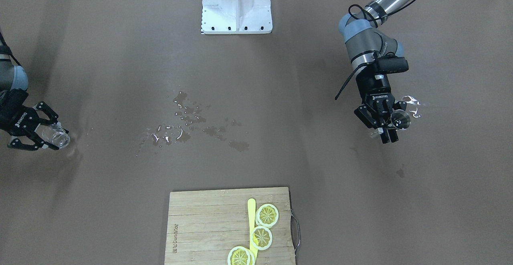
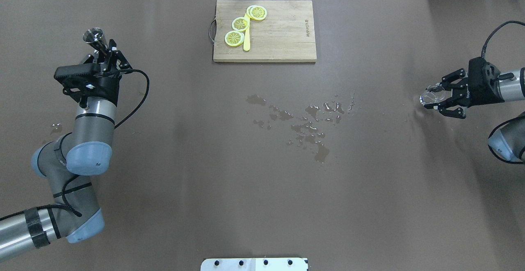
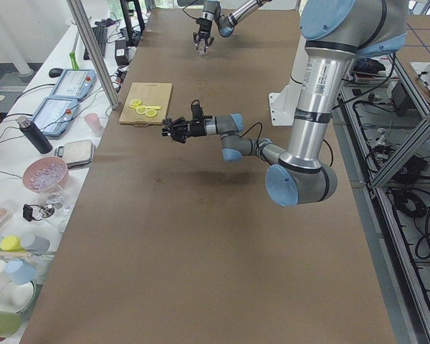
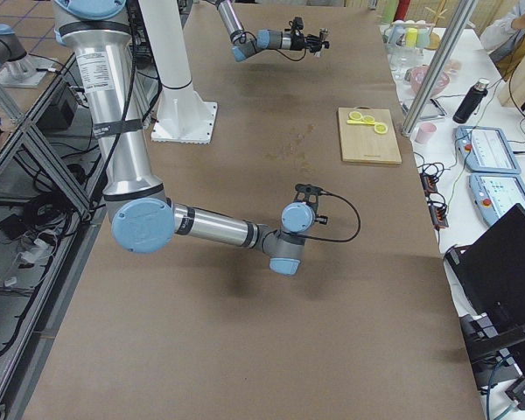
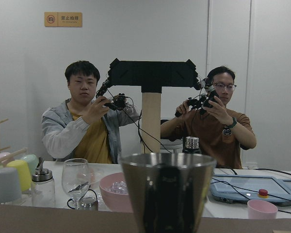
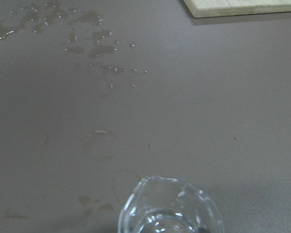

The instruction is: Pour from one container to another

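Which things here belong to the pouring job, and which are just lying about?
Job: metal cup in left tool; clear glass in right tool.
Lying about: wooden cutting board, lemon slices, yellow utensil, spilled liquid.

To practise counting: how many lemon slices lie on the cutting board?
4, all on the wooden cutting board: one lemon slice, another, and two overlapping, the lower partly hidden.

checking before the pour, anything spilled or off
Yes: a puddle and scattered drops of liquid lie in the middle of the table, on the robot's side of the cutting board. No container stands there: it looks spilled.
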